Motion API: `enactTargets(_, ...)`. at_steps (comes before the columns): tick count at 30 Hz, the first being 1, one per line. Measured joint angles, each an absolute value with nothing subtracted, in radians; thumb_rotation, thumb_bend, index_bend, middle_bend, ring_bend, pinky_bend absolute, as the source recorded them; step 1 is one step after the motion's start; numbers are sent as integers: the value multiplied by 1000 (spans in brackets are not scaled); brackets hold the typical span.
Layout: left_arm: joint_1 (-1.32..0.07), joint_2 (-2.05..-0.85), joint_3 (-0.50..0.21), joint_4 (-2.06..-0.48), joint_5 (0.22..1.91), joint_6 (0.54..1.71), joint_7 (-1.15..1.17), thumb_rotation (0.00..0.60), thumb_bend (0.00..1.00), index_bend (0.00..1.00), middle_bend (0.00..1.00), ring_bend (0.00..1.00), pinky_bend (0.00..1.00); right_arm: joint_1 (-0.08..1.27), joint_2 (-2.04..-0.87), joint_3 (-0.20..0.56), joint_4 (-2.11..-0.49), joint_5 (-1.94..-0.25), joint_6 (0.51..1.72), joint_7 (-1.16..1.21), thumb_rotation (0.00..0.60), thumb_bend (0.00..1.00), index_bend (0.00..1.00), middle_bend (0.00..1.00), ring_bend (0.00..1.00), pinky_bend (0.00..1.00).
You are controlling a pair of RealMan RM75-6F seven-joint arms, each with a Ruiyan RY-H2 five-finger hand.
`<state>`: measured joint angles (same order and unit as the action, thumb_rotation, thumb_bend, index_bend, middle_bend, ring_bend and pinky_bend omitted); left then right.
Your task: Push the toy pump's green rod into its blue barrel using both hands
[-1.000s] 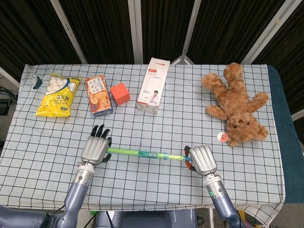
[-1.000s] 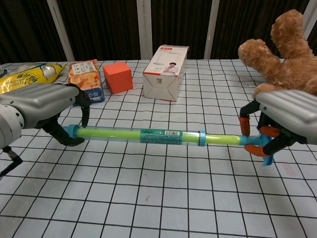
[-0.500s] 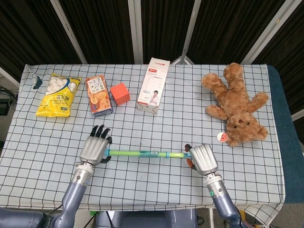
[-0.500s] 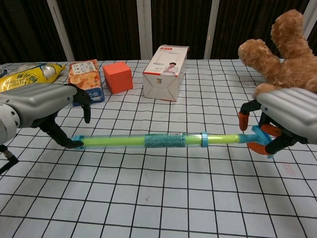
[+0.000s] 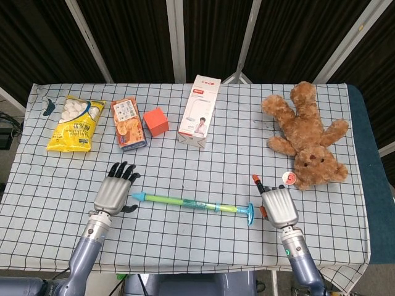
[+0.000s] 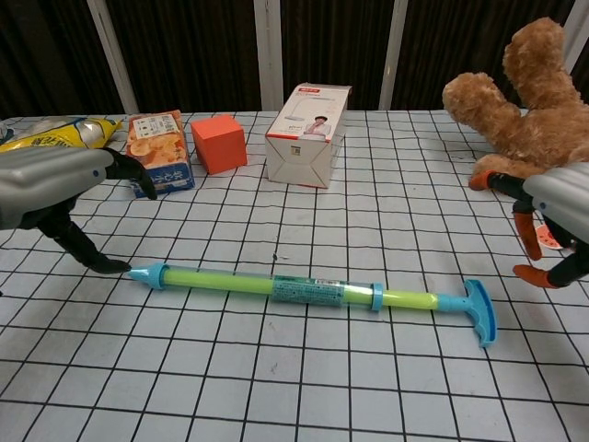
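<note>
Overhead, the toy pump (image 5: 194, 203) lies flat on the checked desk (image 5: 203, 160) between my two robot hands, touching neither. My left robot hand (image 5: 115, 190) sits just off its pointed tip, fingers spread and holding nothing. My right robot hand (image 5: 279, 205) is just beyond the T-handle (image 5: 250, 214), fingers apart and likewise empty. Along the far side of the desk sit a yellow snack bag (image 5: 75, 123), an orange carton (image 5: 128, 124), a red cube (image 5: 156, 121), a white lamp box (image 5: 200, 111) and a brown teddy bear (image 5: 308, 135).

From the chest, the green rod (image 6: 409, 299) shows outside the blue barrel (image 6: 267, 285), running from the barrel's collar to the handle. My left robot hand's dark fingertips (image 6: 109, 265) hang above the desk close to the tip. My right robot hand's orange-tipped fingers (image 6: 526, 239) hang apart near the handle.
</note>
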<state>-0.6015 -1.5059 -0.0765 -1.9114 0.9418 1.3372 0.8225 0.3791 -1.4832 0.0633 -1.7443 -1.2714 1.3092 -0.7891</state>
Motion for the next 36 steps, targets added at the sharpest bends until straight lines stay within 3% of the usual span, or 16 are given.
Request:
enactTargets(4,-573,-1451,-51,-1937,1008,1349,763,600,235,124,22,0,0,364,-1422,56,-1760,-1293,1322,-735,600,355,0,145,122,144)
enactTargets(8,-527,-1364,-6,-1962,1113,1371,666,600,159,14,0,0,0,337,-1334,43,-1779,-1317,1337,-638,600,283,0,3,1,47)
enactTargets(12,-469,-1281,51,-1967,1230,1407,559,600,48,0,0,0,0,299,-1251,24,-1783,-1347,1363,-522,600,242,0,0,0,2)
enactTargets(23,-262,-1150,182,-1816,1499,1648,281,600,43,0,0,0,0,141,-1115,-37,-1689,-1460,1553,-207,600,239,0,0,0,0)
enactTargets(27,-192,-1131,204,-1721,1538,1729,206,600,45,0,0,0,0,83,-1099,-46,-1638,-1480,1617,-137,600,239,0,0,0,0)
enactTargets(36,-88,-1115,205,-1579,1518,1769,55,600,46,0,0,0,0,48,-1113,-34,-1572,-1517,1674,-71,600,238,0,0,0,0)
